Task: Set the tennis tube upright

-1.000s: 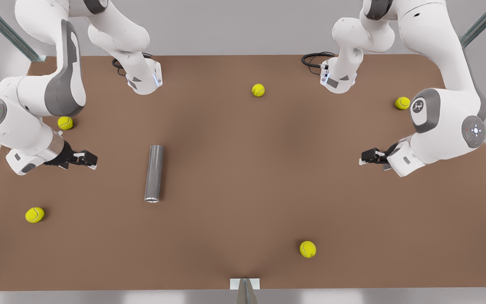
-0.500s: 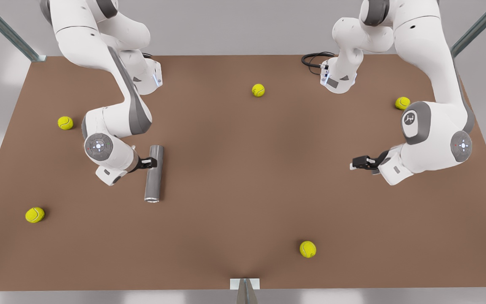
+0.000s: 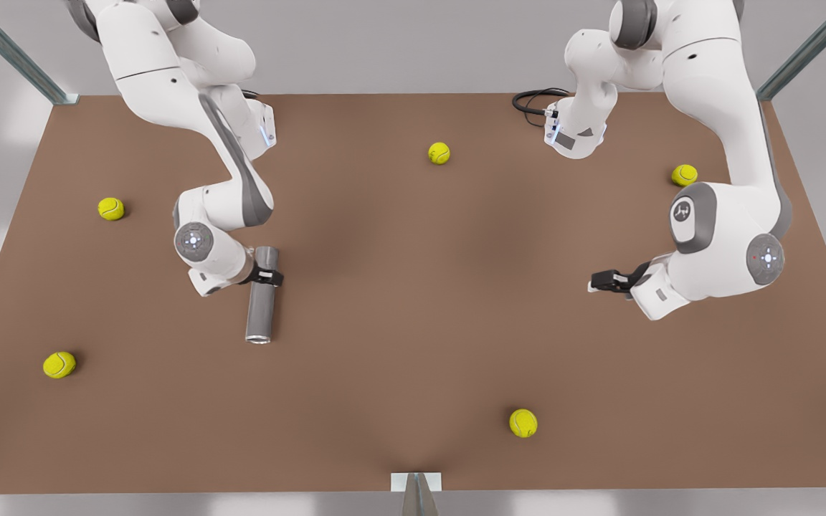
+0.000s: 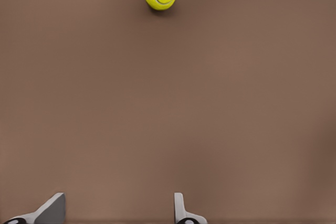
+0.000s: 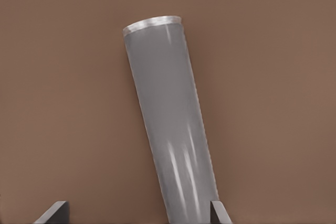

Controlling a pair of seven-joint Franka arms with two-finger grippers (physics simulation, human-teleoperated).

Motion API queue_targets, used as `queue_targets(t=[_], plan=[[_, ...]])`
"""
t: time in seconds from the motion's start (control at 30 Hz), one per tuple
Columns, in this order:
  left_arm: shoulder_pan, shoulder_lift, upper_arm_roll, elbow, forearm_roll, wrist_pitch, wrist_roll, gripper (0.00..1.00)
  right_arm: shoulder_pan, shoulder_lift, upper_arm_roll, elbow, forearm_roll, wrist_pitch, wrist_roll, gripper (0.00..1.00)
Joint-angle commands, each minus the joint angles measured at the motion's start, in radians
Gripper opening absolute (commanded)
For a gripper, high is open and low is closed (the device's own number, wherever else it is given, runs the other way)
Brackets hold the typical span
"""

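Front view: your right hand (image 3: 267, 276) sits open around the tennis tube (image 3: 262, 301), which lies flat on the counter (image 3: 413, 322), left side. Your left hand (image 3: 599, 281) waits, open. Next, squeeze and tip it up.

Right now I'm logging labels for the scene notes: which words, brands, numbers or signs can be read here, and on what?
No readable text anywhere.
The tube: plain grey, no label, lying across the right pincer.
The balls, such as: bare seams, no brand.
The arm on the front view's right, with the left pincer: a small white emblem, too small to read.
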Motion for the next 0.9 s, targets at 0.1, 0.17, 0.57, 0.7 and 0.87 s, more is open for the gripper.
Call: queue_targets(t=[0.1,0.17,0.57,0.7,0.87], plan=[[-0.002,0.001,0.0,-0.003,0.001,0.012,-0.014,1.0,-0.004,0.038,-0.001,-0.042,0.007,0.204,0.409,1.0],[-0.002,0.004,0.0,-0.005,0.001,0.015,-0.014,1.0,0.0,0.05,-0.001,-0.042,0.006,0.202,0.401,1.0],[-0.002,0.04,0.0,-0.003,0.0,0.051,-0.012,1.0,-0.024,0.152,0.006,-0.074,-0.151,0.205,0.096,1.0],[-0.002,0.047,0.0,-0.003,0.0,0.054,-0.012,1.0,-0.026,0.172,0.006,-0.084,-0.158,0.204,-0.088,1.0],[-0.002,0.047,0.0,-0.003,0.0,0.054,-0.014,1.0,-0.02,0.173,0.005,-0.108,-0.16,0.204,-0.231,0.97]])
